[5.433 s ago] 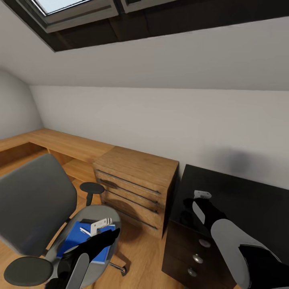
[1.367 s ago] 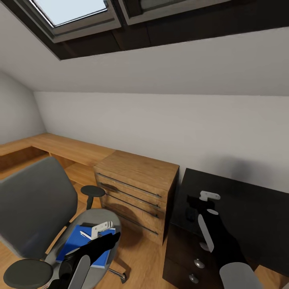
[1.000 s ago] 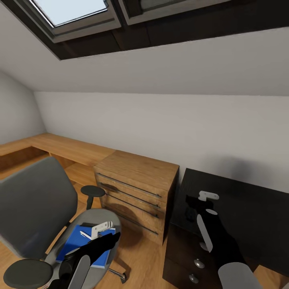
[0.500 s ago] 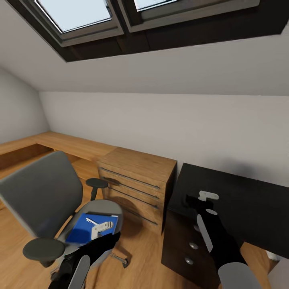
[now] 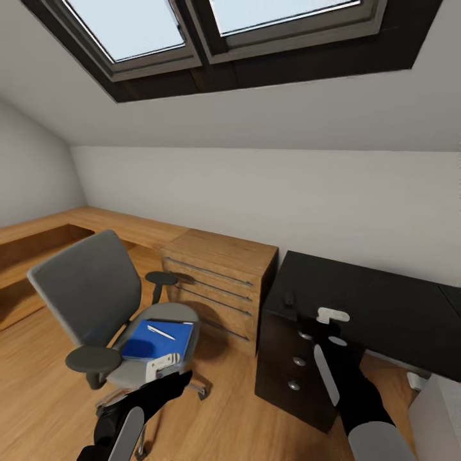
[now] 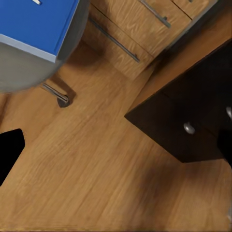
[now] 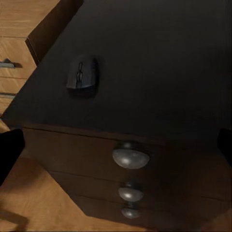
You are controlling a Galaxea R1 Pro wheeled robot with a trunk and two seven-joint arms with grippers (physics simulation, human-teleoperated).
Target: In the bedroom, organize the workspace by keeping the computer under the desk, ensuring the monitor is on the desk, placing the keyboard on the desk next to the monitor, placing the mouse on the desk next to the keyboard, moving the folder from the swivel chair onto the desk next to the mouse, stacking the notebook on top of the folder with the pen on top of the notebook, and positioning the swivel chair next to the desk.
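Daylight entered through 2 skylights (image 5: 211, 25) overhead, lighting the sloped grey wall (image 5: 256, 186) evenly. Soft shadows lay beneath the swivel chair (image 5: 96, 301) and black drawer unit (image 5: 301, 378). Renders were slightly soft; the head view stretched toward its edges.

Attic room with skylights

Two dark-framed skylights (image 5: 218, 38) are set in the sloped grey wall (image 5: 256, 192). A light wood floor (image 5: 45, 390) is seen below. A wooden drawer chest (image 5: 218, 282) stands against the far wall, with low wood shelving (image 5: 38, 237) to its left and a black drawer unit (image 5: 294, 378) to its right.
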